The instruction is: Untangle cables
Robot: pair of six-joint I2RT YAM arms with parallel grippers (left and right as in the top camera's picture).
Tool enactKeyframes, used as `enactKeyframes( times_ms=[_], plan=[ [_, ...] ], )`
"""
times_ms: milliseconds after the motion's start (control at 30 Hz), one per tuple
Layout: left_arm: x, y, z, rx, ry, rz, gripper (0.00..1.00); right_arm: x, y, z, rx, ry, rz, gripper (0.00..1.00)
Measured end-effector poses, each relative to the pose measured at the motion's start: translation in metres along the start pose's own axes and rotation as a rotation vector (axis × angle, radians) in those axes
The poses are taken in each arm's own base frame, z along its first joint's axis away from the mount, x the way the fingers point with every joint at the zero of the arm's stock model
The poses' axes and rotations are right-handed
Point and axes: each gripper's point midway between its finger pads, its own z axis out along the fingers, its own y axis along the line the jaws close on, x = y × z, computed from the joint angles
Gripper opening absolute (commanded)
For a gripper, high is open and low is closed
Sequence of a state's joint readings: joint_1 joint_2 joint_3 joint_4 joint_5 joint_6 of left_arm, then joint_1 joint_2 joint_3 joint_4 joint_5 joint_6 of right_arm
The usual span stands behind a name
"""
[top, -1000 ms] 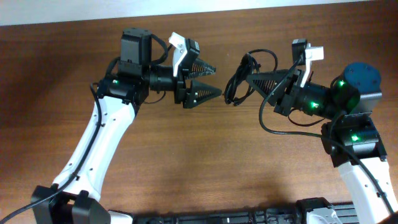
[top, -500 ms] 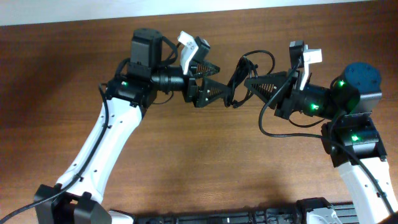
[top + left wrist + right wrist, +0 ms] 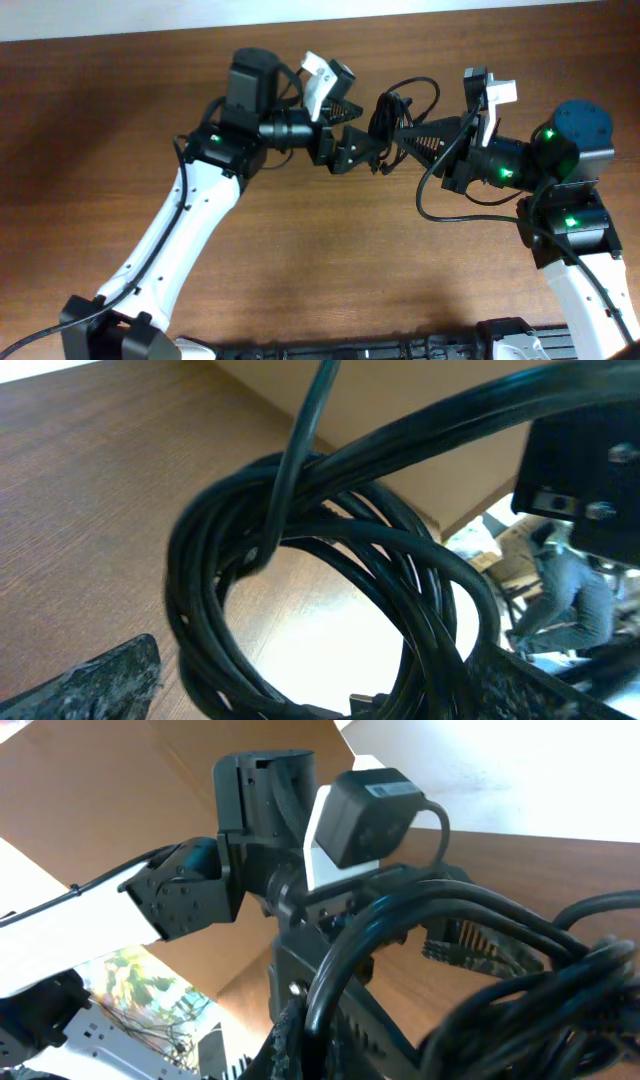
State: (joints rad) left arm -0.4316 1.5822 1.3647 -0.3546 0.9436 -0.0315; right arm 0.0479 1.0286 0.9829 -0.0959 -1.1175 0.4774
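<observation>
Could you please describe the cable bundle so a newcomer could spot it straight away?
Above the brown table, toward its far edge, the left gripper and right gripper nearly meet. Between them is the cable bundle: thin black cords coiled together, unlike the right arm's single wire.

Overhead looks straight down at the table [image 3: 330, 270]; the wrist cameras face each other, very near — all three share the cables [image 3: 384, 110] in view.

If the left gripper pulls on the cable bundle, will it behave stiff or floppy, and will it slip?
Probably floppy: the cable bundle hangs in loose loops from the right gripper. Likely light, since one pinch holds it off the table. Its glossy jackets may slip.
</observation>
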Motion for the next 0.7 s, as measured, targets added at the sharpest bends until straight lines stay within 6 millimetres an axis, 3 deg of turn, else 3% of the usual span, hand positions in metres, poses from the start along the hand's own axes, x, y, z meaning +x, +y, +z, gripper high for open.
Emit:
enactKeyframes(
  times_ms=[167,433,567,700],
  plan=[
    [0.005,0.007,0.011,-0.093,0.021,0.002,0.90,-0.001,0.001,0.000,-0.005,-0.002,-0.012,0.04],
    [0.012,0.025,0.009,-0.201,0.044,-0.025,0.93,-0.001,0.003,0.000,-0.012,-0.001,-0.018,0.04],
    [0.012,0.022,0.010,-0.188,0.046,-0.025,0.71,-0.001,0.003,0.000,-0.012,-0.001,-0.019,0.04],
    [0.014,0.011,0.018,-0.156,0.059,0.008,0.58,-0.002,0.003,0.000,-0.013,-0.003,-0.022,0.04]
  ],
)
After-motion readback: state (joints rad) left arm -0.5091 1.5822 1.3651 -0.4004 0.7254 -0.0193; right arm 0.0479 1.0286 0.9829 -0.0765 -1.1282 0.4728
